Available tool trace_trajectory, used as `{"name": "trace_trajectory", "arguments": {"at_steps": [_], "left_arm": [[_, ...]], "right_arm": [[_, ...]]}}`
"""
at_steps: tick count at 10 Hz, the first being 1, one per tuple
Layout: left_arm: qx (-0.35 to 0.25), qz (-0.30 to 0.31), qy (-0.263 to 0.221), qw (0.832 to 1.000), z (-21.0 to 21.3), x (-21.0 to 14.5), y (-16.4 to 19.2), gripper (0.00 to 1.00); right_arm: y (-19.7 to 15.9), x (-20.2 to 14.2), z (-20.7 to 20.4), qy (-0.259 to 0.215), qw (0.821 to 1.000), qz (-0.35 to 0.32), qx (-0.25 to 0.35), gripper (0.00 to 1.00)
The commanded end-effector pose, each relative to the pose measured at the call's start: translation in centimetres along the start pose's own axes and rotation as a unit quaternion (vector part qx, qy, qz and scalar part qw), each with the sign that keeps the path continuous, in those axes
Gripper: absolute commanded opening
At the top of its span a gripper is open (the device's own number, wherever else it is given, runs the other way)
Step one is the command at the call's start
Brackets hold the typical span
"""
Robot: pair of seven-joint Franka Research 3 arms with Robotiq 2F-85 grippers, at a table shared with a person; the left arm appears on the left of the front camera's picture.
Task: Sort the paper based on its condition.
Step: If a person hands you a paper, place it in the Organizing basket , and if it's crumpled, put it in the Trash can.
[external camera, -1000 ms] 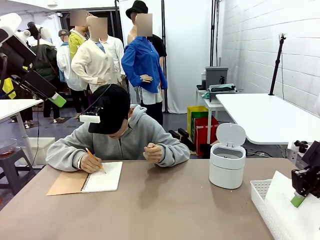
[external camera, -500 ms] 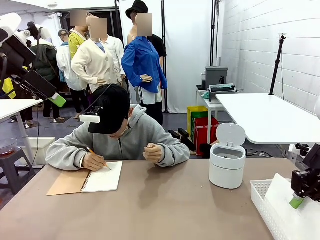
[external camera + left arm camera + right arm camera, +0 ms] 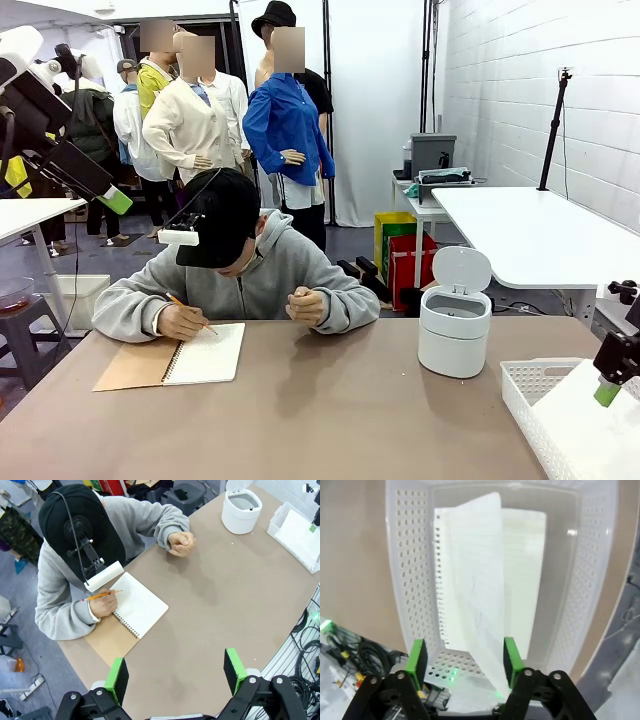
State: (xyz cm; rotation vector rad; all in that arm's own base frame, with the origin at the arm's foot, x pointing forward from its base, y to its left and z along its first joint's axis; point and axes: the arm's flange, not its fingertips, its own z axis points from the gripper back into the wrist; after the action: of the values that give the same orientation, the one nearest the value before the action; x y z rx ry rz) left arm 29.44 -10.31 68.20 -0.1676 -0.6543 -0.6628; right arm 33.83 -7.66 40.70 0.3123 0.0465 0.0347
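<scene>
One brown counter (image 3: 330, 400) carries everything. At its far side a person (image 3: 250, 270) in a grey hoodie and black cap leans over it. A white perforated basket (image 3: 525, 385) stands on the corner of the counter at the robot's right, and the paper (image 3: 475, 580) lies inside this basket. One sheet with a punched edge rises at its near end. A white bin (image 3: 454, 330) with its lid up stands near the basket. An open notebook (image 3: 205, 352) lies in front of the person.

The right end effector (image 3: 463, 660) hangs over the basket with its pads wide apart and grips nothing. The raised sheet end comes up between them, and I cannot tell if it touches a pad. The left end effector (image 3: 176, 672) is high above the counter, wide open and empty. The person's hand (image 3: 180, 325) holds a pencil (image 3: 190, 312) on the notebook page.
</scene>
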Motion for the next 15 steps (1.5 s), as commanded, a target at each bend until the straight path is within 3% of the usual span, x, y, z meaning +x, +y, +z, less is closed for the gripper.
{"name": "trace_trajectory", "arguments": {"at_steps": [1, 5, 10, 11, 15], "left_arm": [[0.001, 0.000, 0.000, 1.000, 0.0, 0.0, 0.0, 1.00], [0.001, 0.000, 0.000, 1.000, 0.0, 0.0, 0.0, 1.00], [0.001, 0.000, 0.000, 1.000, 0.0, 0.0, 0.0, 1.00], [0.001, 0.000, 0.000, 1.000, 0.0, 0.0, 0.0, 1.00], [0.001, 0.000, 0.000, 1.000, 0.0, 0.0, 0.0, 1.00]], "right_arm": [[1.6, -4.4, -2.4, -0.011, 0.998, -0.007, -0.066, 1.00], [3.6, -4.2, 0.4, -0.031, 0.993, 0.036, -0.105, 1.00], [7.2, -4.5, 0.5, -0.027, 0.985, 0.113, -0.130, 1.00], [7.1, -1.2, 3.9, -0.034, 0.989, 0.092, -0.114, 1.00], [7.1, -1.2, 3.9, -0.034, 0.989, 0.092, -0.114, 1.00]]}}
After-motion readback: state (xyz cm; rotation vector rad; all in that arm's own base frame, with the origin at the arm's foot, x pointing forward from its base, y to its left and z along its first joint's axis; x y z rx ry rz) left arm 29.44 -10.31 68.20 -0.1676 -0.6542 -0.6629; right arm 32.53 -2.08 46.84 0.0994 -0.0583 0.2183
